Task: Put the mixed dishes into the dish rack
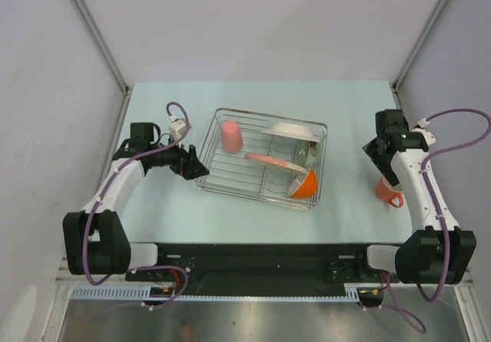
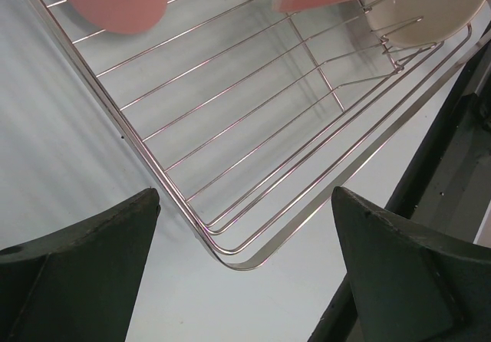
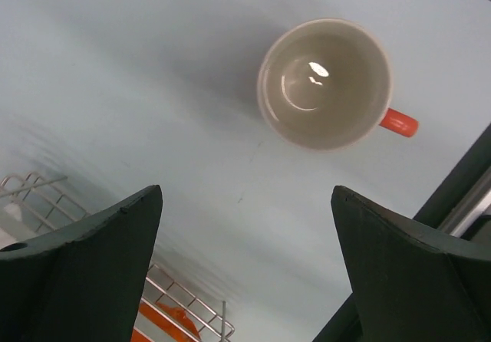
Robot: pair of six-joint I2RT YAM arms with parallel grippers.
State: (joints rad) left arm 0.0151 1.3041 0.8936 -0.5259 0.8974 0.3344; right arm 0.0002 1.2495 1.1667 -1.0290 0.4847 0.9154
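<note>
The silver wire dish rack [image 1: 257, 195] stands mid-table. It holds an upside-down coral-pink cup [image 1: 232, 136], a pinkish-white plate [image 1: 291, 129] at the far side, a second pink plate [image 1: 268, 160] leaning, a pale green bowl [image 1: 304, 152] and an orange bowl [image 1: 305, 182] on its side. An orange mug [image 1: 389, 192] with a white inside stands upright on the table at the right. My left gripper [image 1: 192, 162] is open and empty at the rack's near left corner [image 2: 222, 246]. My right gripper [image 1: 380, 156] is open and empty above the table, beside the mug [image 3: 324, 83].
The pale blue table [image 1: 169, 212] is walled by grey panels at the left, back and right. The black rail [image 1: 261, 254] with both arm bases runs along the near edge. The rack's corner [image 3: 192, 311] and the orange bowl [image 3: 157, 317] show in the right wrist view.
</note>
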